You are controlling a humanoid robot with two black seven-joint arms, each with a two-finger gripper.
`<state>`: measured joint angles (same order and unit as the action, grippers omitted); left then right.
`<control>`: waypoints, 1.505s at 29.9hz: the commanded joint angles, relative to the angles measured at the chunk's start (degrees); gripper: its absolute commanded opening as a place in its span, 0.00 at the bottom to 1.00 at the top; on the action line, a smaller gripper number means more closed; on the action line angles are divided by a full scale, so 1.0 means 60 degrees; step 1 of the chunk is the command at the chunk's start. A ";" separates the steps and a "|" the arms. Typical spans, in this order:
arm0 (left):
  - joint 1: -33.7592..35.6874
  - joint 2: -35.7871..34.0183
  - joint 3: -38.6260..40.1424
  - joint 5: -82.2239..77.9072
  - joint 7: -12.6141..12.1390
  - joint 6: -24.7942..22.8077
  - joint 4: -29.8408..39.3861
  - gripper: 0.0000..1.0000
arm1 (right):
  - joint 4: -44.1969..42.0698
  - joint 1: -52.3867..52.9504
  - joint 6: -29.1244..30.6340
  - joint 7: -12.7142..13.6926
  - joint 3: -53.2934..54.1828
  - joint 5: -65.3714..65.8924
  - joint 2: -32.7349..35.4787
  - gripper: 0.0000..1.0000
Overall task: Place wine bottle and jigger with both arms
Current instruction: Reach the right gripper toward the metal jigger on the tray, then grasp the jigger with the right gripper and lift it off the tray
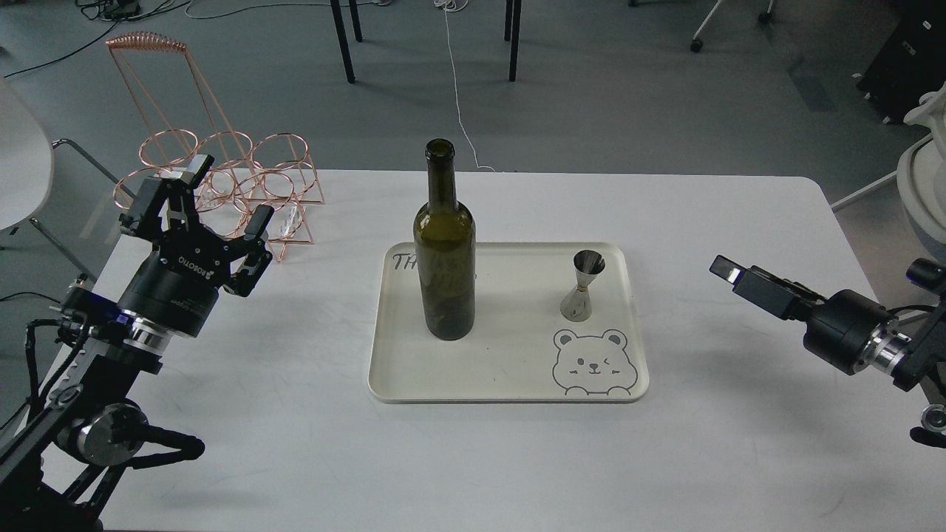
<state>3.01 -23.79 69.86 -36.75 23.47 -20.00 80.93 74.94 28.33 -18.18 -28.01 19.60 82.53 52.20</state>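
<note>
Two arms in your head view, both clear of the tray. Left to right:

Left gripper (214, 199) hangs over the table's (295, 443) left edge, fingers spread wide, nothing between them. White lettering shows on its black body, silver ring at the wrist. Its fingers overlap the copper wire rack (244, 177) in the view; you can't tell from this angle whether they touch it. The rack sits at the far-left corner of the table, rings low, tall handle loop leaning back.

Cream tray (510, 395) sits mid-table, rounded corners, dark handwriting at its far-left corner, bear face (593, 363) printed on its near-right corner.

Wine bottle (444, 251) stands upright on the left half of the tray, dark olive glass, open mouth, partly covering the handwriting. Nothing touches it.

Jigger (585, 287) stands upright on the right half of the tray, just behind the bear print, well apart from the bottle. Shiny steel, wider cone up.

Right gripper (728, 270) comes in from the right edge, pointing left toward the tray, well apart from it and from the jigger. You see it nearly end-on and dark, so the fingers don't separate: whether it is apart or together cannot be read. Nothing visibly held.
</note>
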 commanded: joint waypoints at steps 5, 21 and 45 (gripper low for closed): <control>0.0025 -0.0005 0.0003 -0.0012 0.0015 -0.0007 0.0062 0.98 | -0.2612 0.0301 -0.1637 0.0001 -0.0205 0.3644 -0.2119 0.99; 0.0011 -0.0020 0.0003 -0.0012 0.0132 -0.0007 0.0399 0.98 | -0.5588 0.1546 -0.1637 0.0001 -0.0702 0.4277 -0.5534 0.95; 0.0011 -0.0239 0.0003 -0.0012 0.0132 -0.0007 0.0633 0.98 | -0.4229 0.1300 -0.1637 0.0001 0.0847 0.3985 -0.4381 0.22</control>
<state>3.08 -25.03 69.88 -36.83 24.27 -20.00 84.40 47.30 37.62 -27.99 -28.00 20.34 106.82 22.66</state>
